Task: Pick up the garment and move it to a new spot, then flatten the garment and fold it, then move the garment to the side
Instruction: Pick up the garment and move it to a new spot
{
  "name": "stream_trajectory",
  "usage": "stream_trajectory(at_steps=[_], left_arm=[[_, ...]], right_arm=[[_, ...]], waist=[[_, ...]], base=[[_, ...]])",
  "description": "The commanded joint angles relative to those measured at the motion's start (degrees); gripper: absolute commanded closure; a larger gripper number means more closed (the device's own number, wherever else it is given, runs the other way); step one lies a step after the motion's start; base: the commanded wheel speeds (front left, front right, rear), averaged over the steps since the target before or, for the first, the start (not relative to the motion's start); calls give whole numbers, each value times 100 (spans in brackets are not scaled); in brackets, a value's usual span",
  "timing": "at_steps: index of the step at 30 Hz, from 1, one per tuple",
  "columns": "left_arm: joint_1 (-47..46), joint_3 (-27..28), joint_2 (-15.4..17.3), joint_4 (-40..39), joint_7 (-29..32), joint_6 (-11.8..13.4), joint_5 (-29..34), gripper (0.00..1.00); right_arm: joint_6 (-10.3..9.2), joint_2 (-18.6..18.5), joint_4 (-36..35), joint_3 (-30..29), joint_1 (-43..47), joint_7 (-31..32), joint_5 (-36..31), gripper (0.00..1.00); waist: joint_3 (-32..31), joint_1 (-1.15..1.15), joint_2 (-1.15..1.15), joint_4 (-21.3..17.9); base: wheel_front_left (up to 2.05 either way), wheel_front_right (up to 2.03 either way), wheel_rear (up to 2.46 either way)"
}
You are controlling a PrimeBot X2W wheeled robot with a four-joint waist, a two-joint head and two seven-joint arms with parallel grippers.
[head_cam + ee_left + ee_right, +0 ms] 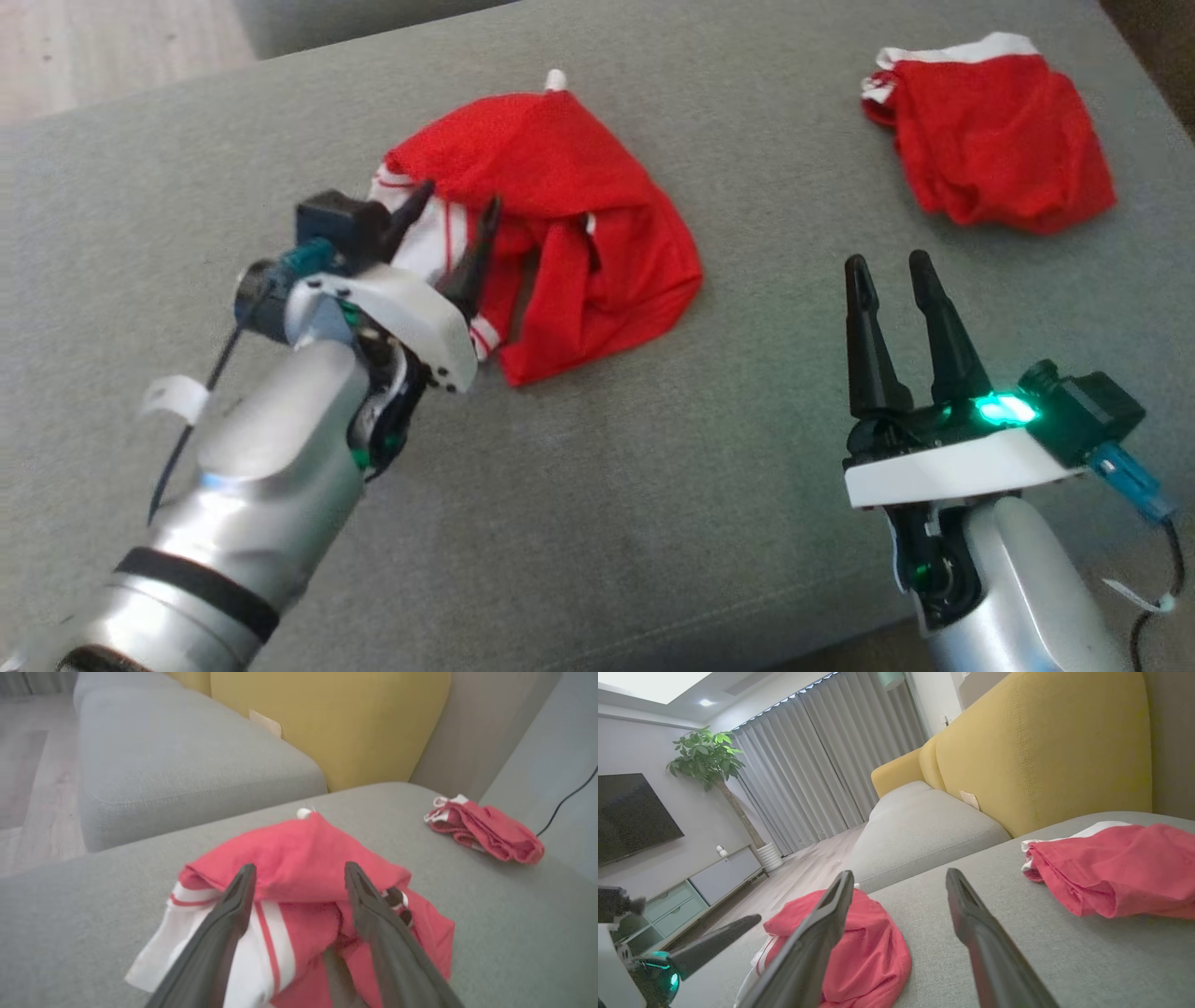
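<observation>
The garment (579, 233) is a crumpled red piece with a white striped band, lying on the grey cushion (653, 485) left of centre. My left gripper (457, 196) hovers at its left edge, open, fingers spread over the white band without pinching the cloth. In the left wrist view the garment (299, 854) lies just past and below the open left gripper (300, 869). My right gripper (887, 263) stands open over bare cushion to the garment's right, nothing between its fingers. From the right wrist, the open right gripper (899, 876) points past the garment (873, 942).
A second red garment (999, 140) with white trim lies bunched at the far right of the cushion, also seen as a red bundle (486, 830) and close by (1111, 872). A yellow sofa back (1041, 751) rises behind. Wooden floor (103, 47) lies beyond the cushion's far left edge.
</observation>
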Motion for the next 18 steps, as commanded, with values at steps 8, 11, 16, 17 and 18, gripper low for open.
stream_trajectory(at_steps=[8,11,16,17,18], left_arm=[[681,1582,366,-1417,-76,94,662,0],[1186,2112,434,-1966,-77,120,855,0],[2174,2871,359,-2798,-77,147,1195,0],[2388,2981,304,-2951,-77,154,1293,0],[2606,3073,228,-3090,-77,151,1391,0]], right_arm=[[-5,-7,-114,8,-68,-62,-226,0],[-5,-7,-76,-25,8,-62,-287,0],[-5,-7,-22,-119,169,-62,-376,0],[-5,-7,-15,-138,204,-62,-391,0],[-5,-7,-9,-154,240,-62,-405,0]], waist=[[-368,0,0,658],[-504,0,0,879],[-675,0,0,1192],[-702,0,0,1243],[-727,0,0,1291]], base=[[0,0,0],[0,0,0],[0,0,0],[0,0,0],[0,0,0]])
